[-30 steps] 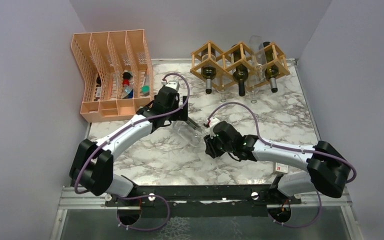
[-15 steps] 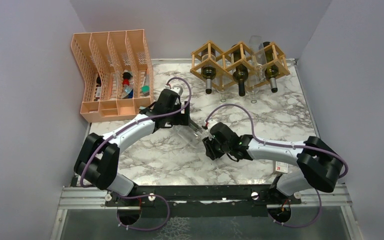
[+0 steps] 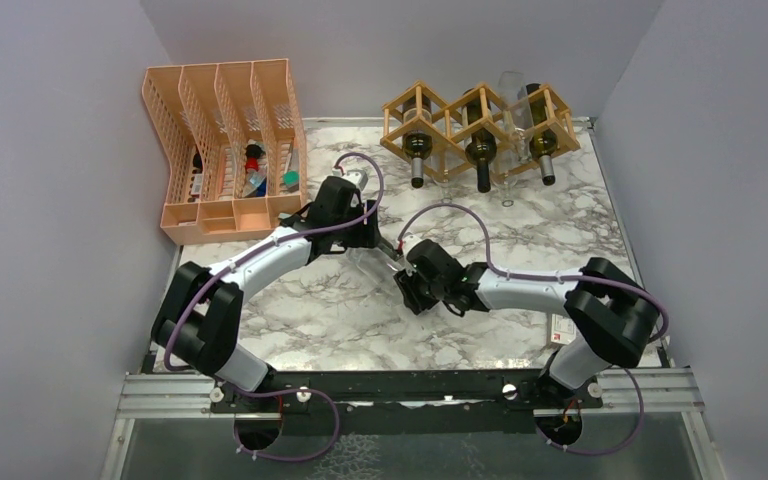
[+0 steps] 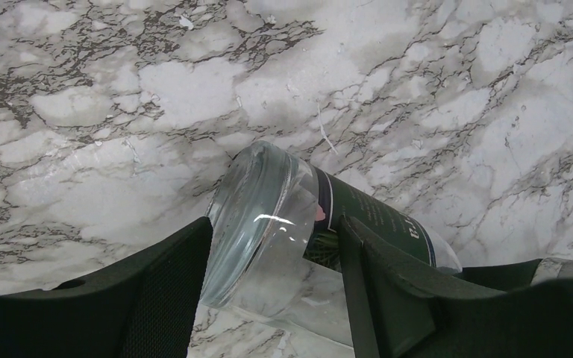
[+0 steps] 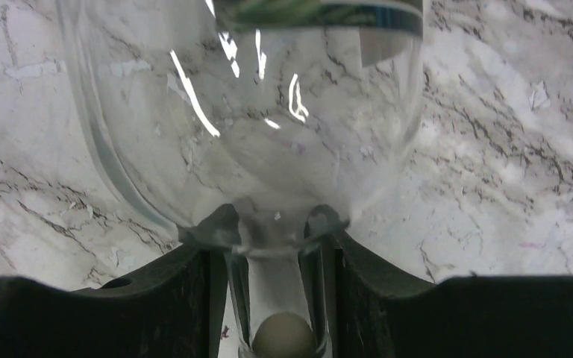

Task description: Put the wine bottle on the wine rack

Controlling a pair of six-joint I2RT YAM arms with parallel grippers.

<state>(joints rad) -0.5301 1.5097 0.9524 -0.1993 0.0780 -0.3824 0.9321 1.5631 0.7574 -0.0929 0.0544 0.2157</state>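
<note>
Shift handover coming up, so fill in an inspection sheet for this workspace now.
Surface: marble-patterned table, white with dark veins.
Job's things: clear wine bottle lying on its side mid-table; wooden wine rack at the back right, three dark bottles in its cells.
Clutter: peach file organizer at the back left, small items inside.
Grippers: left gripper part open above the bottle's body near its base; right gripper straddles the neck, contact unclear.
Cables: a purple cable loops above each wrist.
Surroundings: plain grey walls on three sides.
</note>
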